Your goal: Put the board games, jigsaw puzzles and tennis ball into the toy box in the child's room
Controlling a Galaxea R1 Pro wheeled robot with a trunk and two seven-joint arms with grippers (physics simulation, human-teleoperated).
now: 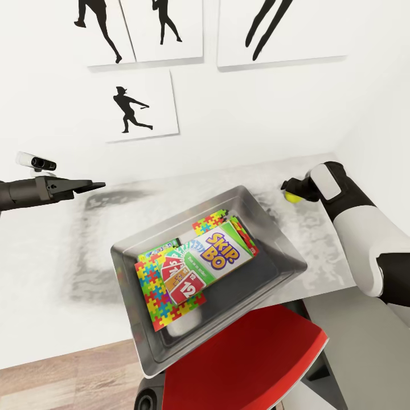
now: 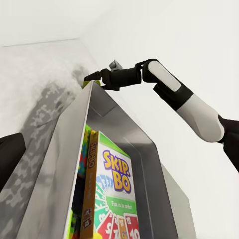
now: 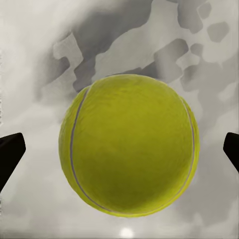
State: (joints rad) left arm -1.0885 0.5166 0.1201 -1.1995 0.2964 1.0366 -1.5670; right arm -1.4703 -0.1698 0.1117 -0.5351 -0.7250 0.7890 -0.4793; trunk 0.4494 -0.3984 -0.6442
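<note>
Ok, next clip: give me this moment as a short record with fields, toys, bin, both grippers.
bin: toy box on the table
in bin: Skip-Bo game on top, jigsaw puzzles under it
still out: tennis ball on the table
right gripper: open, fingers either side of the ball, not touching
left gripper: above the table, holding nothing

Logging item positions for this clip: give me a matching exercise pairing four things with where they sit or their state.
Things:
1. tennis ball
2. Skip-Bo board game
3. jigsaw puzzle
4. left tool

Places or states:
A. on top of the pile in the toy box
B. on the table, between the right tool's open fingers
C. in the air above the table, away from the box
D. in the box, partly under the game

Pairs: 1-B, 2-A, 3-D, 4-C
</note>
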